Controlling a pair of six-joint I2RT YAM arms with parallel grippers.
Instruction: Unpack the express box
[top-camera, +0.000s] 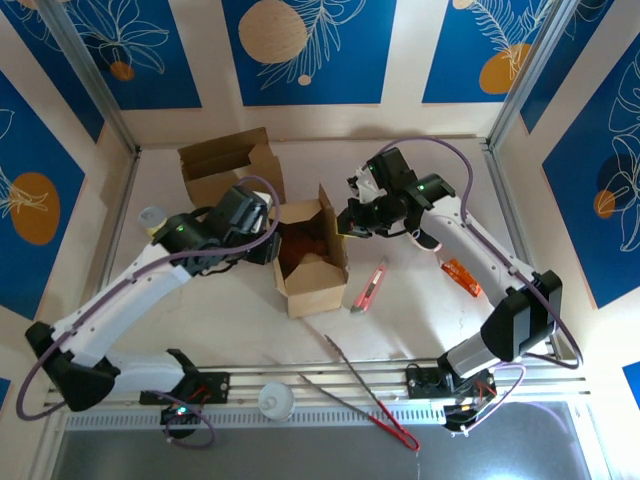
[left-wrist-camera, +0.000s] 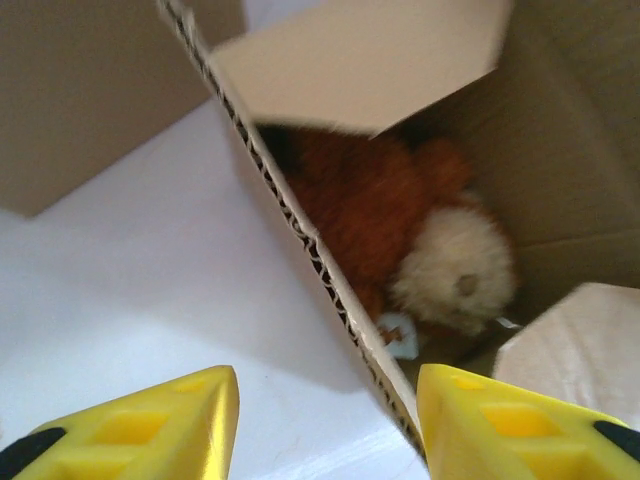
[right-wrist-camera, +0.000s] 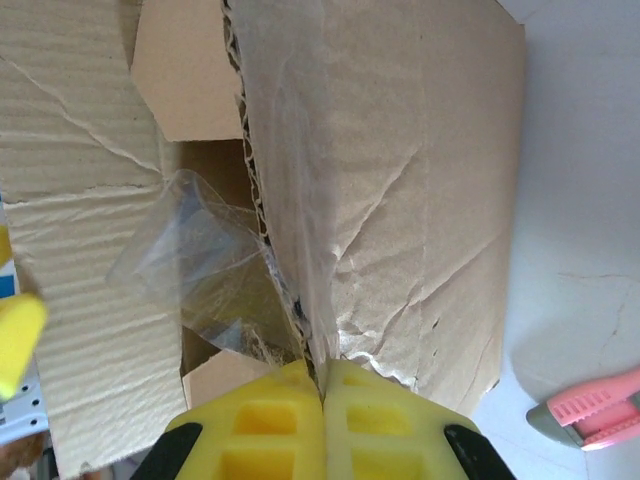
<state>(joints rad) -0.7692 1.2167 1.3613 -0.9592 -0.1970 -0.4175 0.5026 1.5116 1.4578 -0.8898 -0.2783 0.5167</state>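
Observation:
The express box (top-camera: 312, 268) stands open at mid-table, with a brown and cream plush toy (left-wrist-camera: 400, 220) lying inside. My left gripper (top-camera: 272, 246) is at the box's left side. Its yellow fingers (left-wrist-camera: 150, 425) are apart, open astride the corrugated left wall (left-wrist-camera: 300, 235), which runs close to the right finger. My right gripper (top-camera: 346, 226) is shut on the upright right flap (right-wrist-camera: 420, 180). That grip (right-wrist-camera: 324, 375) pinches the flap's edge, where clear packing tape (right-wrist-camera: 190, 260) hangs loose.
A second open carton (top-camera: 228, 165) stands at the back left. A pink box cutter (top-camera: 368, 287) lies just right of the box, an orange item (top-camera: 461, 276) further right. Red-handled tongs (top-camera: 370, 400) and a white cup (top-camera: 276, 400) lie near the front rail.

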